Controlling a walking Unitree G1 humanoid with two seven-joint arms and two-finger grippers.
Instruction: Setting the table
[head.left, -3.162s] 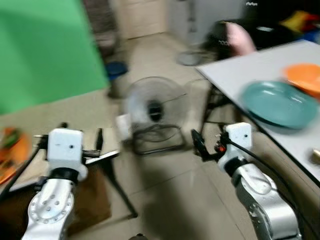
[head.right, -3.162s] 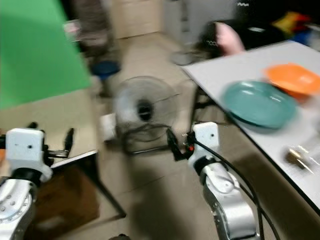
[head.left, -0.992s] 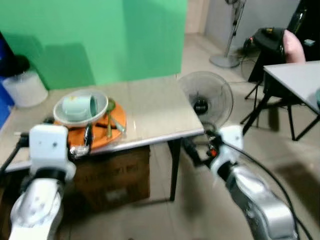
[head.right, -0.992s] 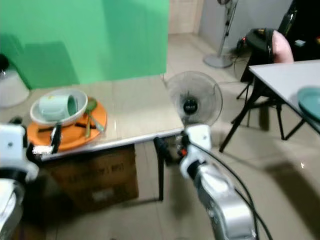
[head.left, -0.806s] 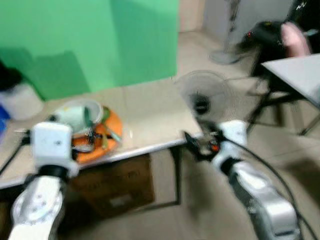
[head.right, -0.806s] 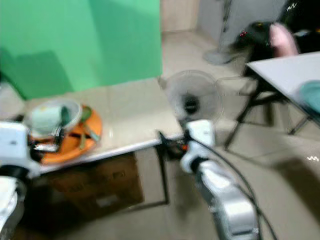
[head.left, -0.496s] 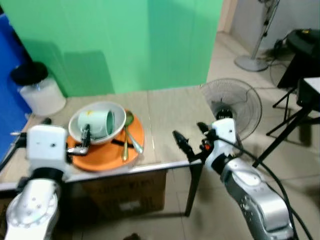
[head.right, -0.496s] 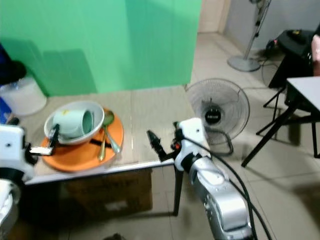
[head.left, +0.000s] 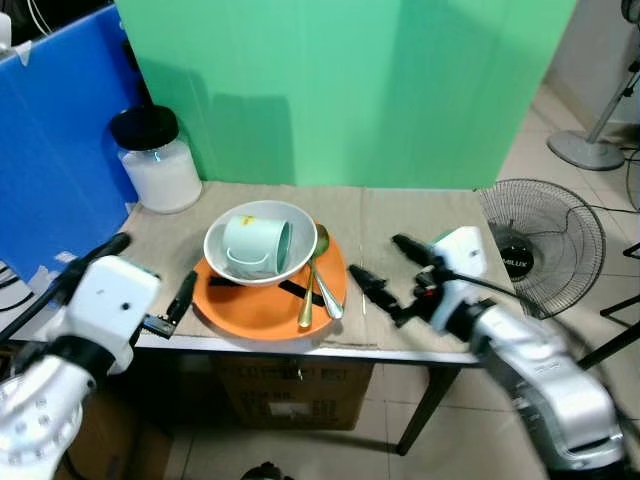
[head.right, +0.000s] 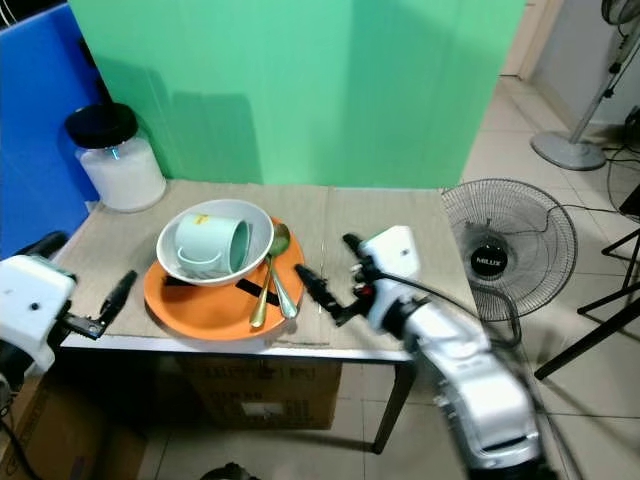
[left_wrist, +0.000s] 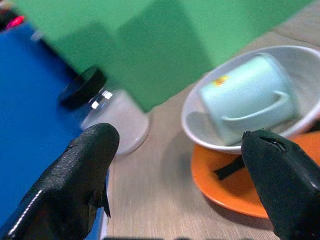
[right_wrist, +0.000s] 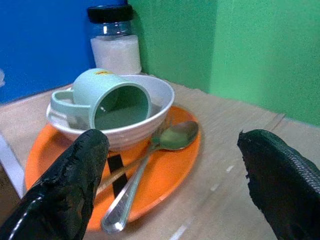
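On a low beige table (head.left: 400, 215) sits an orange plate (head.left: 255, 308). It carries a white bowl (head.left: 222, 262) with a pale green mug (head.left: 255, 243) lying on its side inside. A gold spoon (head.left: 312, 275) and a silver fork (right_wrist: 125, 207) lie on the plate beside the bowl, with a black strip (head.left: 295, 291) under them. My left gripper (head.left: 145, 272) is open at the table's front edge, just left of the plate. My right gripper (head.left: 388, 268) is open over the table, just right of the plate and pointing at it.
A white jar with a black lid (head.left: 155, 160) stands at the table's back left. A blue board (head.left: 50, 150) rises on the left, a green screen (head.left: 350, 80) behind. A floor fan (head.left: 545, 235) is right of the table. A cardboard box (head.left: 290, 395) sits beneath.
The view swung away from the white table and closed in on the low table. Both grippers now sit beside the orange plate, still open.
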